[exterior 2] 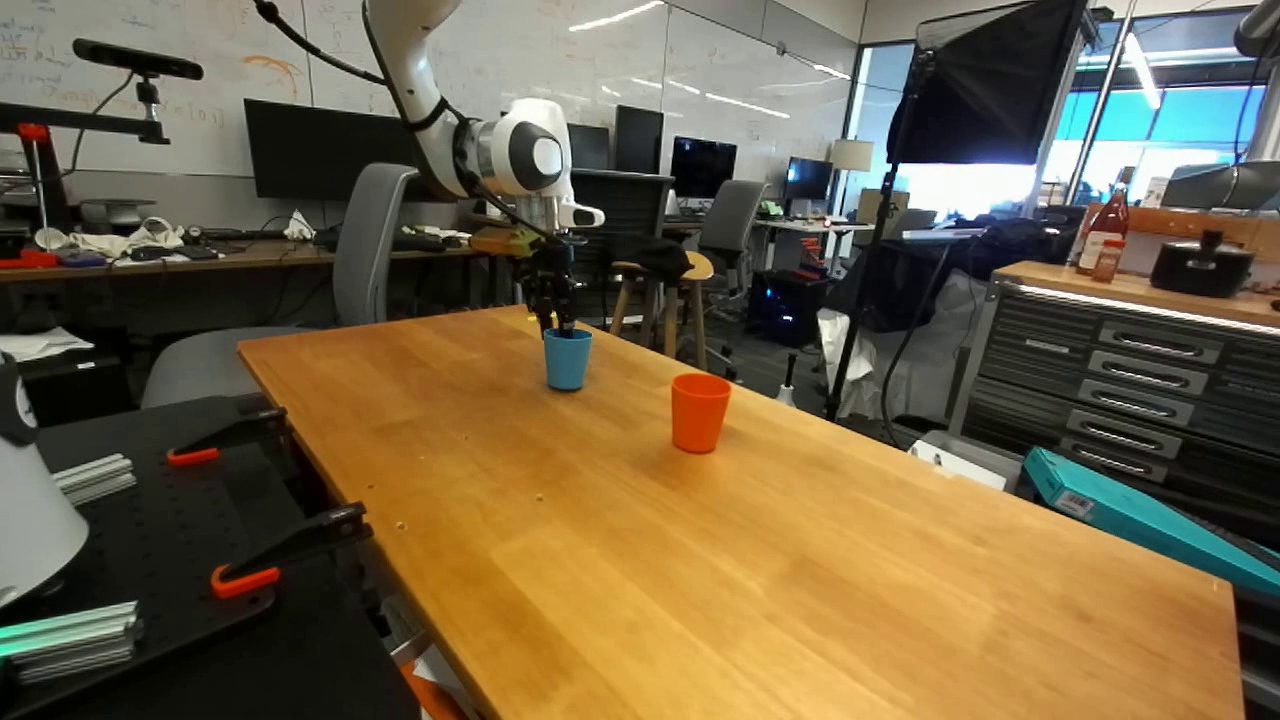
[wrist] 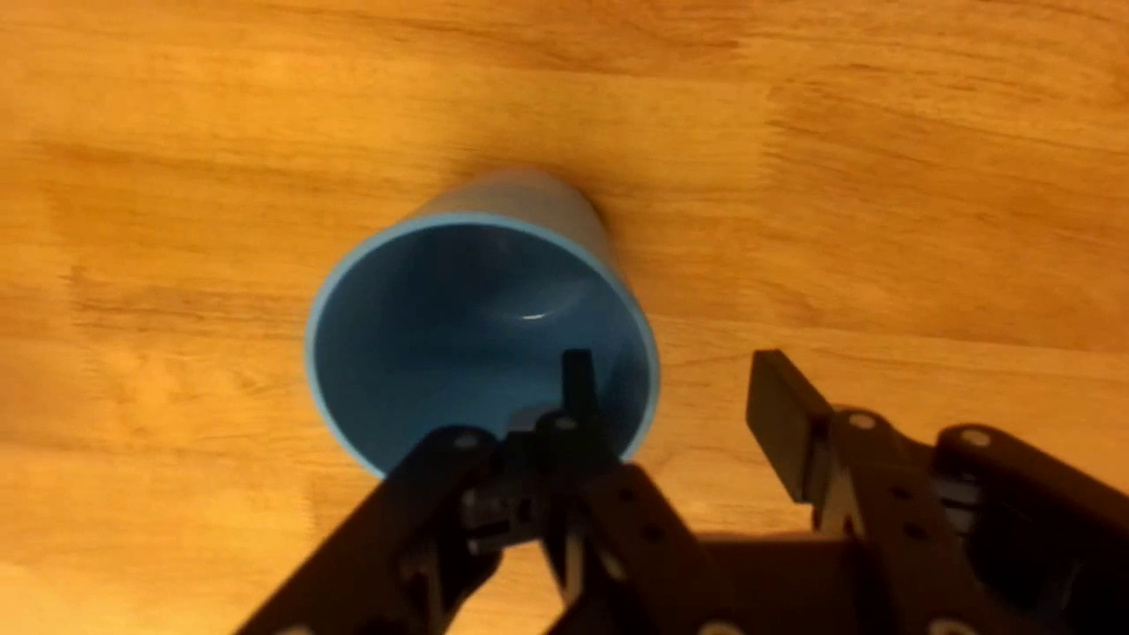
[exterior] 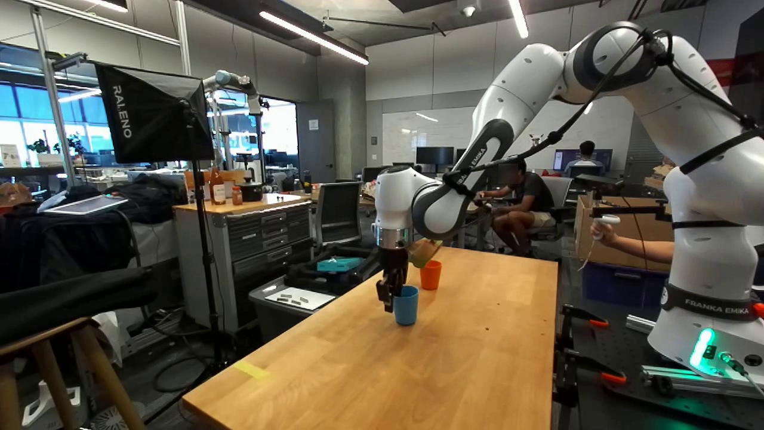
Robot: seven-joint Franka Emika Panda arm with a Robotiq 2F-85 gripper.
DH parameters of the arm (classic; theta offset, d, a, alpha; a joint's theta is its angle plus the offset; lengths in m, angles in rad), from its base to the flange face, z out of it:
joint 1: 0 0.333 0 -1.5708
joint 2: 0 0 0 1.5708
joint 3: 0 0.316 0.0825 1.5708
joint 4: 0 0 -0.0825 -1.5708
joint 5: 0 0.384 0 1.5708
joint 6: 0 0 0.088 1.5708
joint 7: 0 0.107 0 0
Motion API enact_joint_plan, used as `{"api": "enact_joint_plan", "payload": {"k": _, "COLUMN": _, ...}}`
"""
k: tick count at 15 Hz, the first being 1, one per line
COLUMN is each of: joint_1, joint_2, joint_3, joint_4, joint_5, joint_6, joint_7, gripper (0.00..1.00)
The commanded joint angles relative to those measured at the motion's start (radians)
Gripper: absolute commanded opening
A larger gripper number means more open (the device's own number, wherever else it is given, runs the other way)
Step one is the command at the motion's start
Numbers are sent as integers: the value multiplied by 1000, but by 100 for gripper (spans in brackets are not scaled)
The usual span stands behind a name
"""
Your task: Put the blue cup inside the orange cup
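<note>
The blue cup (exterior 2: 567,362) stands upright on the table (exterior 2: 850,560), apart from the orange cup (exterior 2: 699,414). The gripper (wrist: 675,388) is spread, its fingers (wrist: 785,423) straddling one blue wall; centre that (it looks nearer the inner finger) before squeezing gently and lifting straight.

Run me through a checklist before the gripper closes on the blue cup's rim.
1. Gripper open: ok.
2. Blue cup upright on the table: ok.
3. Fingers astride the blue cup's rim: ok; the wrist view shows one over the opening, one outside.
4. Finger reaching well below the rim: cannot tell.
5. Orange cup upright, mouth up: ok.
6. Orange cup empty: cannot tell; its bottom is hidden.
</note>
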Motion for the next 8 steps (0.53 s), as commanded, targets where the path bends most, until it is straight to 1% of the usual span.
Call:
{"api": "enact_joint_plan", "payload": {"k": 1, "joint_1": 0, "joint_2": 28, "joint_3": -27, "joint_4": 47, "joint_5": 46, "joint_6": -30, "joint_7": -22, "gripper": 18}}
{"api": "enact_joint_plan", "payload": {"k": 3, "joint_1": -11, "joint_2": 20, "joint_3": -31, "joint_4": 39, "joint_5": 58, "joint_6": -37, "joint_7": -30, "gripper": 2}}
{"api": "enact_joint_plan", "payload": {"k": 4, "joint_1": -18, "joint_2": 15, "joint_3": -32, "joint_4": 33, "joint_5": 67, "joint_6": -39, "joint_7": -34, "gripper": 0}}
{"api": "enact_joint_plan", "payload": {"k": 8, "joint_1": -39, "joint_2": 3, "joint_3": -35, "joint_4": 45, "joint_5": 97, "joint_6": -81, "joint_7": -42, "gripper": 1}}
